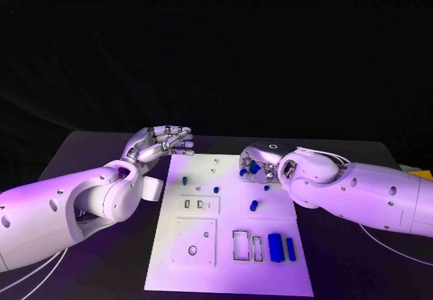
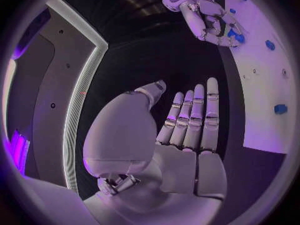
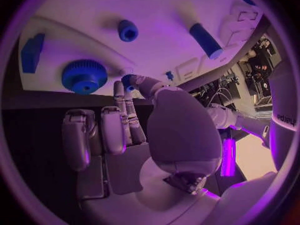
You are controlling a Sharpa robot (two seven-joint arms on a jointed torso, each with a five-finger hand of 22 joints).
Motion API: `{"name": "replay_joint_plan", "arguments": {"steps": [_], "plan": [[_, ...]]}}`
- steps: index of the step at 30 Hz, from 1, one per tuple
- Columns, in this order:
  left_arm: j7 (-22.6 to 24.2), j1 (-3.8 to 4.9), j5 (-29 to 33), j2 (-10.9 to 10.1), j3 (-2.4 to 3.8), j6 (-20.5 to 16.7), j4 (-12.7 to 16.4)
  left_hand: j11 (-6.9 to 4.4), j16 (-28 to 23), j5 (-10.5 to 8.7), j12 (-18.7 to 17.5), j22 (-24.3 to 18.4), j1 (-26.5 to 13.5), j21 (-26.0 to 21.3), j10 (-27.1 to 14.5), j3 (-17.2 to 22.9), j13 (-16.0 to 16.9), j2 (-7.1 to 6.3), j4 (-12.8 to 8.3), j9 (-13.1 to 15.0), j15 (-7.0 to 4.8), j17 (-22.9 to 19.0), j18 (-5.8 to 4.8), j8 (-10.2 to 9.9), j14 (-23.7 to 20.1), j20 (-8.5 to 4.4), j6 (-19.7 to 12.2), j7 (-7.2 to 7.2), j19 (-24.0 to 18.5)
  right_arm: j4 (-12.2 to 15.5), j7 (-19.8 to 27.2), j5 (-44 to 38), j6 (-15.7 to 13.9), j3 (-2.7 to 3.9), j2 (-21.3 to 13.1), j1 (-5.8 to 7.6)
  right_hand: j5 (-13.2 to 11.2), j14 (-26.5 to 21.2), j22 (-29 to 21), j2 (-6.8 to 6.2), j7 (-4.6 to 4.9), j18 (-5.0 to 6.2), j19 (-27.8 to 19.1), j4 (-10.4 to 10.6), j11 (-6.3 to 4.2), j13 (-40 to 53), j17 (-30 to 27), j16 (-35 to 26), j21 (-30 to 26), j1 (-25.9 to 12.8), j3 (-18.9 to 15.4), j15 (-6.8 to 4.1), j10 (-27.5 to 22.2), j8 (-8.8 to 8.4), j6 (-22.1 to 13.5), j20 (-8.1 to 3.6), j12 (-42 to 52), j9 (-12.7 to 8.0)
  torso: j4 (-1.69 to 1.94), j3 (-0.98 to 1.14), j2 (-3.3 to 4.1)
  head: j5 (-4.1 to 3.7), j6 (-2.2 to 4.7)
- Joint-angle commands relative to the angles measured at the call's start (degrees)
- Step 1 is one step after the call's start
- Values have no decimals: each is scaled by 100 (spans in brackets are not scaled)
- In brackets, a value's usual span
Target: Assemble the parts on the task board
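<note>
The white task board (image 1: 234,275) lies in the middle of the table. My right hand (image 1: 257,164) hovers over its far right part and pinches a small blue part (image 3: 127,78) between thumb and fingertip. Close by on the board (image 3: 162,10) lie a blue gear (image 3: 84,76), a short blue cylinder (image 3: 128,31) and a long blue peg (image 3: 206,40). Two blue bars (image 1: 282,247) lie at the near right of the board and a blue peg (image 1: 255,205) at mid-right. My left hand (image 1: 163,144) is raised off the board's far left corner, fingers straight, holding nothing (image 2: 187,120).
The dark table (image 1: 90,150) has free room left and right of the board. Rectangular cut-outs (image 1: 243,245) and small slots (image 1: 192,204) mark the board's near half. A yellow object (image 1: 410,169) sits at the table's right edge. White cables (image 1: 36,278) hang at the near left.
</note>
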Motion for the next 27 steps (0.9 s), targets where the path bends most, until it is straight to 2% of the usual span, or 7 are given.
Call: {"name": "replay_joint_plan", "arguments": {"steps": [1, 6, 11, 16, 20, 22, 27], "plan": [[25, 9, 62, 12, 5, 86, -13, 12, -37, -21, -34, 6, -39, 32, -50, -20, -7, 3, 16, -6, 31, 10, 52, -22, -5, 13, -46, 190, -8, 54, -149, -15, -483, 13, -2, 21, -22, 210, 694, 75, -11, -73, 98, 3, -6, 9, -9, 20, 9, 12, 24, -33, 33, 28, 26, -33, 26, 79, -6, -1, 3, -2, 36], [25, 9, 103, 18, 5, 74, -25, 18, -47, -19, -45, 5, -37, 34, -64, -18, -7, 5, 9, -8, 37, 15, 50, -29, -18, 16, -60, 195, -18, 46, -196, -31, -640, 27, 67, 70, -19, 209, 707, 67, -9, -75, 105, -7, -3, 8, -13, 19, 15, 15, 22, -35, 17, 31, 19, -37, 18, 91, 2, -3, 12, -2, 81], [26, 9, 158, 16, 5, 66, -22, 35, -118, -17, -60, -19, -44, -1, -80, -12, -2, 16, -11, -7, 71, 23, 36, -34, -127, 42, -79, 207, -126, -110, -209, -30, -697, 33, 286, 109, -30, 210, 711, 59, 10, -77, 105, -6, 13, 3, -10, 26, 16, -3, 21, -27, -29, 6, -45, -39, -5, 107, 2, -3, 21, 20, 88], [20, 9, 175, 30, 5, 66, -25, 35, -118, -17, -60, -20, -42, -3, -80, -11, -1, 17, -14, -6, 71, 25, 37, -34, -126, 42, -79, 207, -132, -264, -219, -23, -733, 38, 472, 123, -29, 215, 727, 62, 23, -80, 113, -8, 24, 1, 9, 41, 24, -7, 28, -18, -65, -9, -80, -35, -21, 120, 23, -7, 22, -8, 106], [18, 9, 181, 38, 5, 64, -19, 34, -110, -16, -59, -19, -39, 2, -80, -9, -1, 19, -19, -6, 67, 32, 41, -34, -111, 42, -80, 207, -130, -438, -202, -6, -743, 41, 645, 133, -22, 218, 740, 64, 36, -83, 121, -16, 28, 6, 17, 50, 31, -1, 35, -14, -61, -25, -114, -32, -15, 126, 11, -13, 25, 5, 98], [26, 10, 182, 42, 5, 59, -10, 34, -110, -16, -59, -19, -39, 2, -80, -9, -1, 19, -19, -6, 67, 32, 41, -34, -111, 42, -80, 207, -130, -533, -188, 4, -742, 42, 749, 135, -18, 219, 739, 65, 37, -83, 120, -18, 29, 7, 23, 54, 31, 1, 37, -14, -63, -28, -119, -31, -15, 127, 5, -9, 30, 18, 101], [35, 11, 183, 55, 5, 58, 16, 33, -105, -15, -59, -18, -36, 6, -78, -7, 0, 20, -23, -5, 64, 37, 44, -33, -101, 41, -79, 207, -128, -702, -166, 21, -732, 43, 940, 123, -9, 221, 744, 70, 42, -84, 123, -23, 31, 9, 26, 58, 34, 7, 44, -12, -63, -35, -134, -30, -13, 131, 21, -7, 42, 38, 86]]}}
